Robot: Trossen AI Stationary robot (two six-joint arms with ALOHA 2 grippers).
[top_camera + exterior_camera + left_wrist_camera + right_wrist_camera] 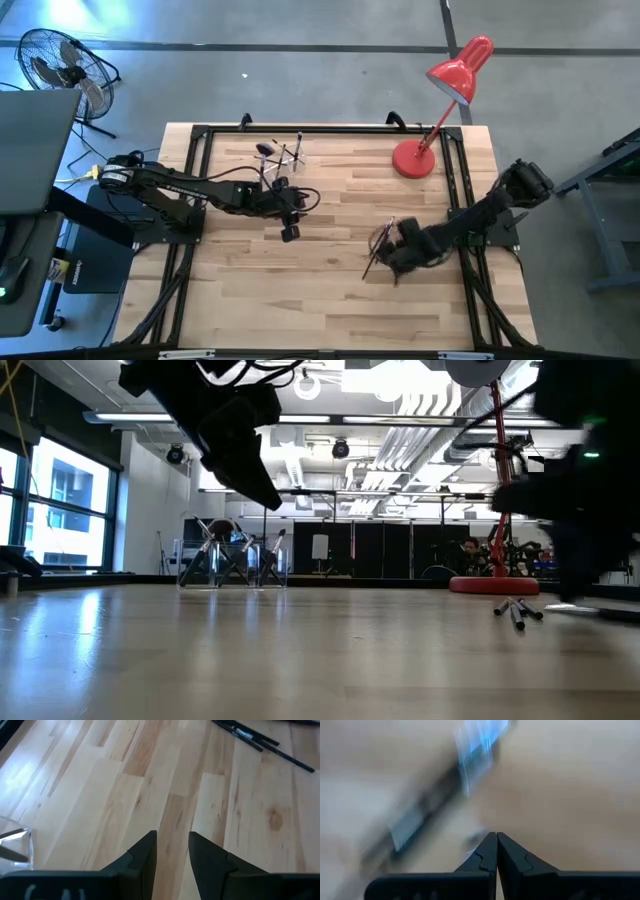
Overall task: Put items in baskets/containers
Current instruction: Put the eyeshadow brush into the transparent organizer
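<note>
A small clear holder (283,155) stands at the table's far left-centre with a few thin dark brushes leaning upright in it; the low view shows the holder (232,568) too. Several loose brushes (372,262) lie flat on the table at right-centre, and the brushes (518,610) also appear in the low view. My right gripper (496,845) is shut, pointing steeply down right over them, with one brush (435,805) lying just ahead of its tips. My left gripper (172,852) hangs open above bare wood, on the near side of the holder (17,845). My right gripper stands shut right at the loose brushes, coming from above. Nothing shows between its fingertips, and I cannot tell whether they touch a brush.
A red desk lamp (415,160) stands at the table's far right, its base (493,585) just beyond the loose brushes. Black frame rails run along the table's left, right and far edges. Bare wood lies between the two arms and toward the near edge.
</note>
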